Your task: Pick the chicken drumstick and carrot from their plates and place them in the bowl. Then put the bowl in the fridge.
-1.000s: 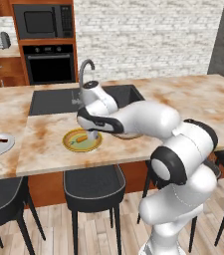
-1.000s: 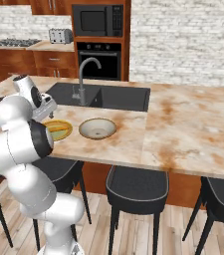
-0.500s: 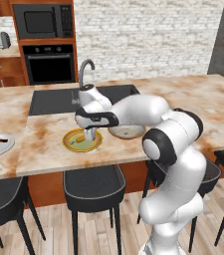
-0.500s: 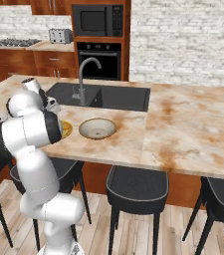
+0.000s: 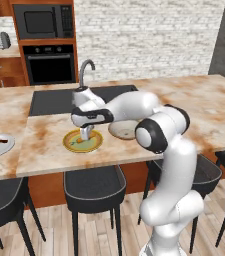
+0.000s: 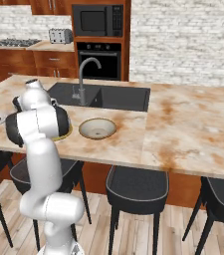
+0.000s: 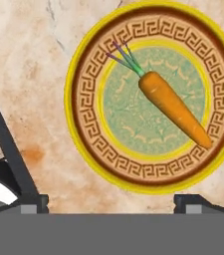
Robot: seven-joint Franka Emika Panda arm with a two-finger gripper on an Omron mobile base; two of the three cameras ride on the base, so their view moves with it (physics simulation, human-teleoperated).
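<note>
Carrot [image 7: 175, 108] lies diagonal inside yellow-rimmed plate [image 7: 86, 149], clear of rim; claw [image 7: 111, 201] wide above, holding nothing.

You see the gripper [image 5: 85, 133] hanging open just above the carrot [image 5: 77, 140] on the yellow plate [image 5: 83, 141], beside the bowl [image 5: 123, 130].

The slim tapered orange carrot [image 7: 174, 108] has green stems. Its round flat plate [image 7: 86, 144] shows a yellow rim, a brown Greek-key band and a patterned green centre. The marbled stone desk [image 7: 29, 74] is beige with rust-orange blotches.
</note>
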